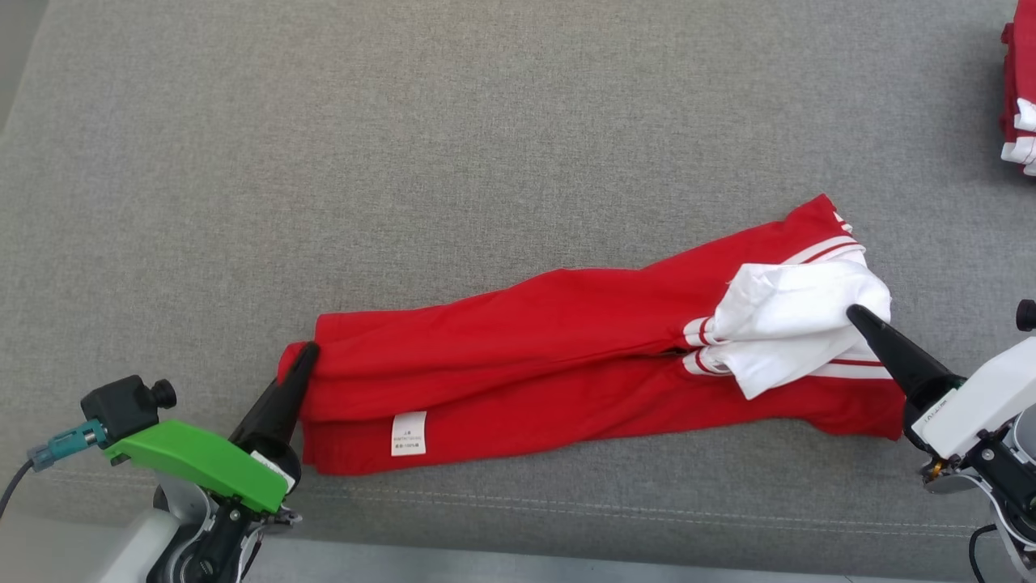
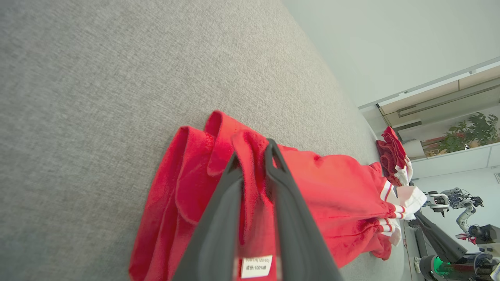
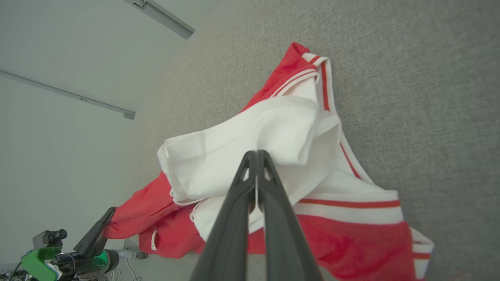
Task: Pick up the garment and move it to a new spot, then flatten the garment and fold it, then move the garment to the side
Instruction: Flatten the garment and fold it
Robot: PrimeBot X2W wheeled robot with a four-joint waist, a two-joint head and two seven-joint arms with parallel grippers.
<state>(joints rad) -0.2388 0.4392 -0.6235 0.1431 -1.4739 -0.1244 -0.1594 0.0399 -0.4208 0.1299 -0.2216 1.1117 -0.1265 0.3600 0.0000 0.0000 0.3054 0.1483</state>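
One garment (image 1: 526, 340) stretched across grey cushion (image 1: 405, 162), red-white clothes pile (image 1: 1021, 97) well apart

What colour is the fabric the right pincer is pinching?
White; the right pincer grips a white fold of the red garment. Right wrist view shows it best.

Grey cushion (image 1: 324, 162) under red garment (image 1: 526, 348)

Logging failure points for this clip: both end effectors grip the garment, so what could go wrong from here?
The right end effector pinches only a thin white fold of the garment; pulling may slip it free. The left end effector holds bunched red hem layers, so stretching could leave twists.
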